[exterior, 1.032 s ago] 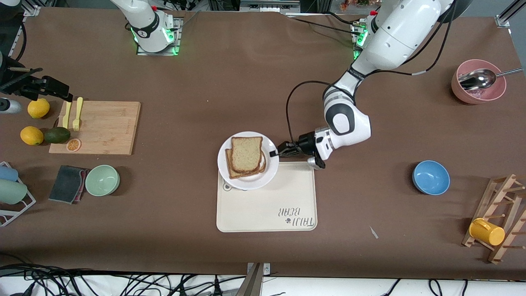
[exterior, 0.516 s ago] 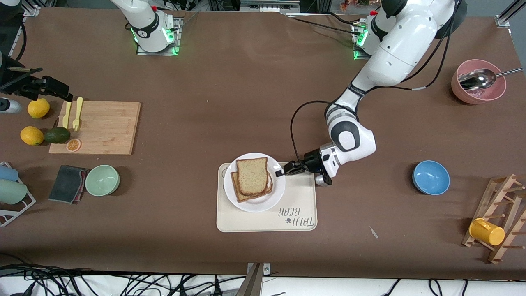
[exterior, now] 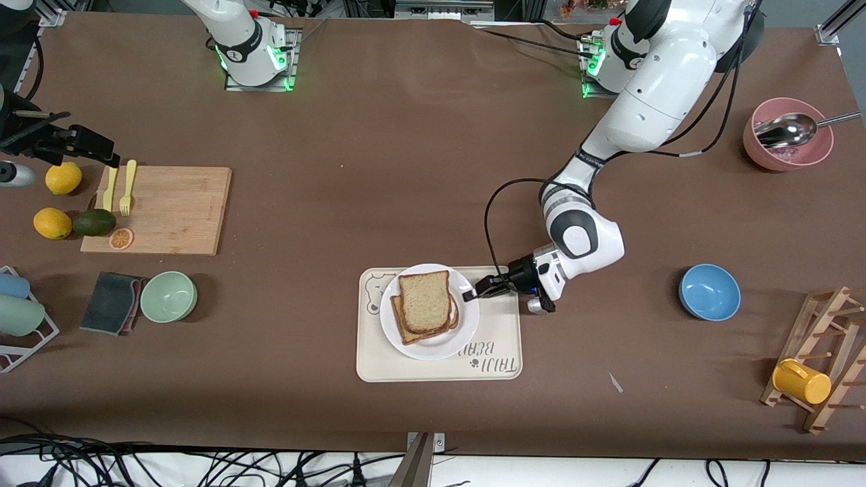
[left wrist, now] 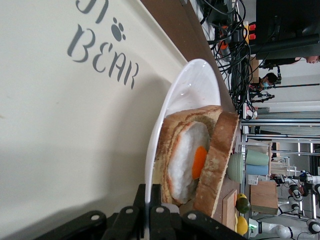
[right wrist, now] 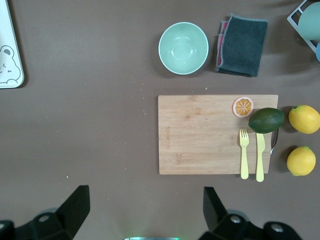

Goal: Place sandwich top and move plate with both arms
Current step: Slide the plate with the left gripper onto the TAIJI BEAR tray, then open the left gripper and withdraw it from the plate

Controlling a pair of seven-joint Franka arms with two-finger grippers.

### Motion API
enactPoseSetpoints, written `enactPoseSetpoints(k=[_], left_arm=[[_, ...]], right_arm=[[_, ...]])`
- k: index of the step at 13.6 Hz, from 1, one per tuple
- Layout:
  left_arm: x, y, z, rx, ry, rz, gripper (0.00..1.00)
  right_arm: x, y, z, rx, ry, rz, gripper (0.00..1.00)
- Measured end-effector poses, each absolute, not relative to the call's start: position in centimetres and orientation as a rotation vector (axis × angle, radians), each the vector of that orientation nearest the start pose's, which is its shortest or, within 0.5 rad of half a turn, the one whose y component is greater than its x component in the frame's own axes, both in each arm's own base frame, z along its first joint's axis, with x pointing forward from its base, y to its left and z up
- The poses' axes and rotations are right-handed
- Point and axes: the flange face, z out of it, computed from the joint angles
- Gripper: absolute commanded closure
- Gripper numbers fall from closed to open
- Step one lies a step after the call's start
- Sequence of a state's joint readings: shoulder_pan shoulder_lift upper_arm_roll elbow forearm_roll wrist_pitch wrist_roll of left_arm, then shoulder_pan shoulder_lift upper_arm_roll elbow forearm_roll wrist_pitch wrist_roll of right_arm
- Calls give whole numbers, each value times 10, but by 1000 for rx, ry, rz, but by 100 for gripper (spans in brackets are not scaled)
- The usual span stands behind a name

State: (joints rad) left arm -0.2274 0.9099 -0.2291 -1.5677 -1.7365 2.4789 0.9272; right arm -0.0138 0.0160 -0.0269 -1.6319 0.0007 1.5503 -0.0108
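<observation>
The left gripper [exterior: 469, 295] has its fingers [left wrist: 161, 220] pinched on the rim of the plate [exterior: 463, 329], which sits on the cream bear-printed tray [exterior: 497, 325] in the middle of the bench [exterior: 406, 135]. The sandwich top [exterior: 425, 302] lies on the plate over a lower slice; in the left wrist view a fried egg [left wrist: 192, 162] shows between the two. The right gripper [right wrist: 145, 205] hangs with fingers spread wide, high over the right arm's end of the bench, above a wooden cutting board [right wrist: 215, 134] that carries a yellow fork [right wrist: 244, 160] and knife [right wrist: 260, 157]. A mint green bowl [right wrist: 183, 48] and a dark folded cloth [right wrist: 242, 45] lie near that board.
</observation>
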Motion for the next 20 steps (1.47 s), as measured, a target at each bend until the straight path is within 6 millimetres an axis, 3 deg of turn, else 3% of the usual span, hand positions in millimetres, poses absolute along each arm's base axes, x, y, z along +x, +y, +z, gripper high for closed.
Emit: enactPoseSetpoints(k=[3,6,7,11,14,20], left_arm=[[633,-278,112,2014,273,245,81],[635,-273,111,2020,277,253,51],[637,-270,112,2022,278,259,45],[650,-261,120,2015,304,278,39],[669,-252,138,2041,344,222,34],[698,-224,193,2133,337,188,9]], right_arm=[[553,-22,585,-3135,47,153,0],[553,-22,585,-3135,47,153,0],[553,-22,585,-3135,47,153,0],[553,-22,585,-3135,47,153,0],[553,-22,585,-3135,47,153,0],[553,-22,585,-3135,47,153,0]])
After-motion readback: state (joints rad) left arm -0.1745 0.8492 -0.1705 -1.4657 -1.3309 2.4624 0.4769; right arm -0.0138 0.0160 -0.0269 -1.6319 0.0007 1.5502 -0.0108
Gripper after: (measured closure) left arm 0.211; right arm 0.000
